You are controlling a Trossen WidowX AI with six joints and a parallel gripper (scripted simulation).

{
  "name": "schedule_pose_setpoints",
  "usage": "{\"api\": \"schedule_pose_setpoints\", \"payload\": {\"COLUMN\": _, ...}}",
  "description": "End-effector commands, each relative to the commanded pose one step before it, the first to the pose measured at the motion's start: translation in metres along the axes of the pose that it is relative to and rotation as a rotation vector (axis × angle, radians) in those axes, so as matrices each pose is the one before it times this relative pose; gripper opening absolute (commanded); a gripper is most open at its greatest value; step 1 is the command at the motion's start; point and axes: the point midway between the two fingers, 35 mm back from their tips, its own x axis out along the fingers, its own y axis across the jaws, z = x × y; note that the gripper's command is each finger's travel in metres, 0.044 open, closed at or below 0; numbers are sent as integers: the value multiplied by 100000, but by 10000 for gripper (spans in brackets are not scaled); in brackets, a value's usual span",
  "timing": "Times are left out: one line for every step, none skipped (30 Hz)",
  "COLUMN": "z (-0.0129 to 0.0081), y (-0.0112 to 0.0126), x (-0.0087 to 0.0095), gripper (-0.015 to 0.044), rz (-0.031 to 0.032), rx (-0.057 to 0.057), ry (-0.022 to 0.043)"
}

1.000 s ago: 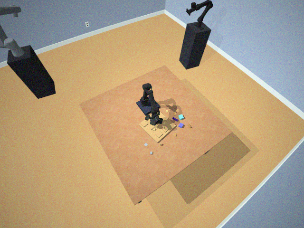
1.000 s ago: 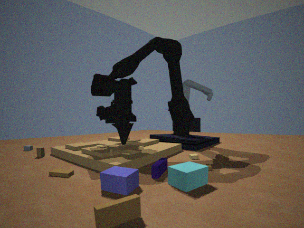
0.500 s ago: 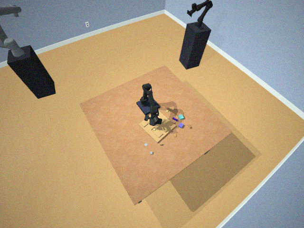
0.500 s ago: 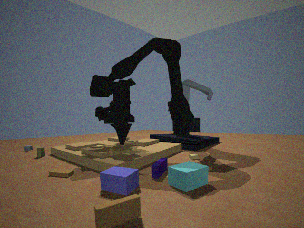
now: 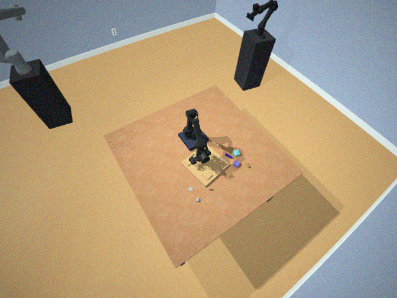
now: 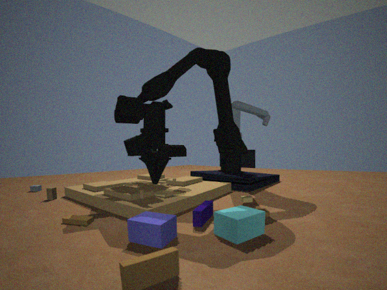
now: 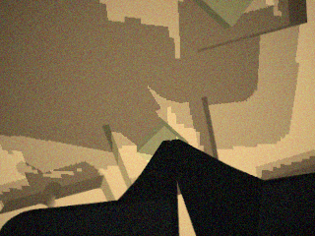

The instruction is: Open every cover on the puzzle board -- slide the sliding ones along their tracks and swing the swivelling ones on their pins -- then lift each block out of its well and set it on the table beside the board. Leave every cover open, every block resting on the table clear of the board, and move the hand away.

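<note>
The tan puzzle board (image 5: pixel 209 181) (image 6: pixel 175 204) (image 7: pixel 281 128) lies in front of the arm's base. My gripper (image 5: pixel 193 161) (image 6: pixel 155 180) (image 7: pixel 170 147) is shut and empty, pointing straight down with its tips at the board's surface. In the wrist view a pale green block (image 7: pixel 154 142) sits in a well right at the fingertips, and a second green block (image 7: pixel 228 7) shows at the top edge. Raised cover pieces (image 6: pixel 184 180) lie on the board. A violet block (image 5: pixel 236 164) (image 6: pixel 152 228), a dark purple block (image 5: pixel 228 156) (image 6: pixel 202 212) and a cyan block (image 5: pixel 236 152) (image 6: pixel 239 223) rest on the table beside the board.
Loose tan pieces (image 6: pixel 150 268) (image 6: pixel 78 219) (image 6: pixel 51 193) lie on the table around the board. Two small pale blocks (image 5: pixel 190 189) (image 5: pixel 197 199) lie off the board's other side. The arm's dark base plate (image 6: pixel 237 178) stands behind the board.
</note>
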Motion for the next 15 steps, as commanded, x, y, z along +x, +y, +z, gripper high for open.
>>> {"api": "schedule_pose_setpoints", "payload": {"z": -167, "y": -91, "x": 165, "gripper": 0, "rz": -257, "rx": -56491, "ry": 781}}
{"api": "schedule_pose_setpoints", "payload": {"z": 0, "y": -3, "x": 0, "gripper": 0, "rz": 1, "rx": -7380, "ry": 1}}
{"api": "schedule_pose_setpoints", "payload": {"z": 0, "y": -2, "x": 0, "gripper": 0, "rz": 1, "rx": -4479, "ry": 1}}
{"api": "schedule_pose_setpoints", "payload": {"z": 0, "y": -1, "x": 0, "gripper": 0, "rz": 0, "rx": -1497, "ry": 0}}
{"api": "schedule_pose_setpoints", "payload": {"z": 0, "y": 0, "x": 0, "gripper": 0, "rz": 0, "rx": 0, "ry": 0}}
{"api": "schedule_pose_setpoints", "payload": {"z": 0, "y": 0, "x": 0, "gripper": 0, "rz": 0, "rx": 0, "ry": 0}}
{"api": "schedule_pose_setpoints", "payload": {"z": 0, "y": 0, "x": 0, "gripper": 0, "rz": 0, "rx": 0, "ry": 0}}
{"api": "schedule_pose_setpoints", "payload": {"z": 0, "y": 0, "x": 0, "gripper": 0, "rz": 0, "rx": 0, "ry": 0}}
{"api": "schedule_pose_setpoints", "payload": {"z": 0, "y": 0, "x": 0, "gripper": 0, "rz": 0, "rx": 0, "ry": 0}}
{"api": "schedule_pose_setpoints", "payload": {"z": 0, "y": 0, "x": 0, "gripper": 0, "rz": 0, "rx": 0, "ry": 0}}
{"api": "schedule_pose_setpoints", "payload": {"z": -7, "y": -8, "x": 0, "gripper": 0, "rz": -1, "rx": 0, "ry": 1}}
{"api": "schedule_pose_setpoints", "payload": {"z": 0, "y": 0, "x": 0, "gripper": 0, "rz": 0, "rx": 0, "ry": 0}}
{"api": "schedule_pose_setpoints", "payload": {"z": 0, "y": 0, "x": 0, "gripper": 0, "rz": 0, "rx": 0, "ry": 0}}
{"api": "schedule_pose_setpoints", "payload": {"z": 0, "y": 0, "x": 0, "gripper": 0, "rz": 0, "rx": 0, "ry": 0}}
{"api": "schedule_pose_setpoints", "payload": {"z": -9, "y": 6, "x": 0, "gripper": 0, "rz": 0, "rx": 0, "ry": 1}}
